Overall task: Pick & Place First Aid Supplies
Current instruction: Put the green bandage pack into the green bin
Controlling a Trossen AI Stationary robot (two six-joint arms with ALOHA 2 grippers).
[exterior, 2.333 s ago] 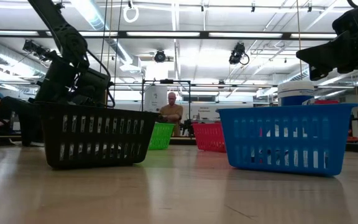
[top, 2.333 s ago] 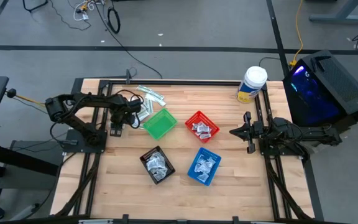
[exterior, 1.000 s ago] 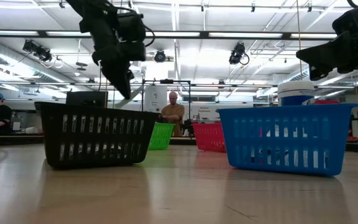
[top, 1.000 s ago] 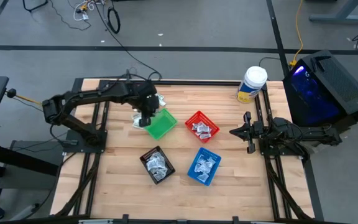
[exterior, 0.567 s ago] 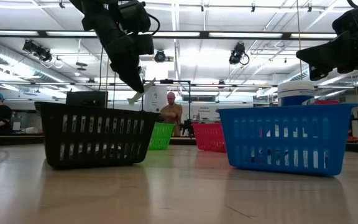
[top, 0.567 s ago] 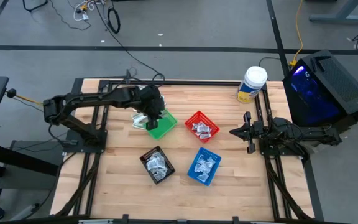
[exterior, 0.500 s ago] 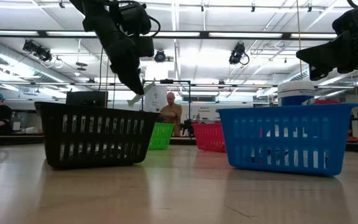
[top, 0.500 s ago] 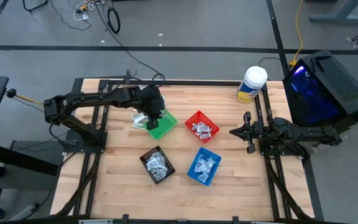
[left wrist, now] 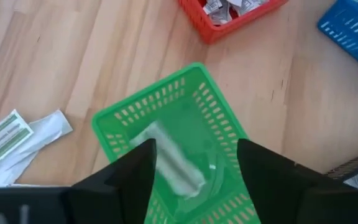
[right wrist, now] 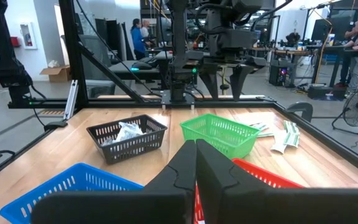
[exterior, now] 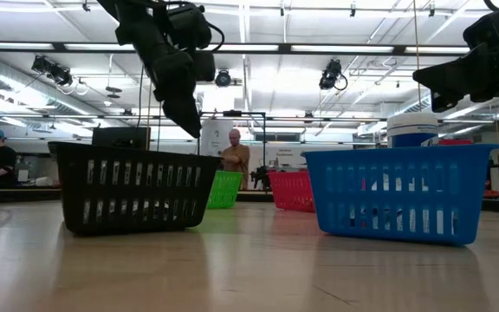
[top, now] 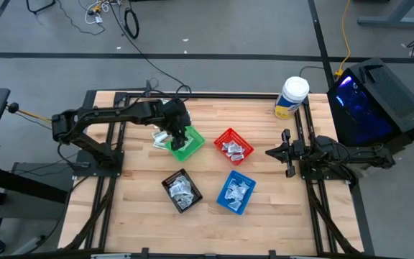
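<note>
My left hand (top: 180, 137) hung over the green basket (top: 185, 143), and its fingers (left wrist: 135, 174) stood spread apart, gripping nothing. A moment before, the low view had shown a pale strip dangling off those fingers above the black basket's rim; in the latest low view that strip was gone from the hand (exterior: 189, 121). Through the left wrist camera I saw a long pale strip (left wrist: 169, 160) down inside the green basket (left wrist: 197, 81), blurred, so I could not tell whether it had settled on the bottom. The arm itself had barely shifted in that last half second; a couple of seconds back it had been pulled in at the tabletop's left edge, by the loose supplies.

More strips (left wrist: 17, 140) lay on the bare tabletop (top: 264, 180) just beside the green basket, on its left-arm side; from above they peeked out as a small pale pile (top: 162, 138). The red basket (top: 233, 146), the blue basket (top: 236, 192) and the black basket (top: 182, 190) each held small wrapped packets, and none of the three had moved. The yellow-labelled tub (top: 292, 97) sat at the far right corner, same as before.

My right hand (top: 273, 152) waited at the right edge of the tabletop, fingers pressed together, exactly where it had been all along. A person (exterior: 235, 153) stood in the room beyond the tabletop.
</note>
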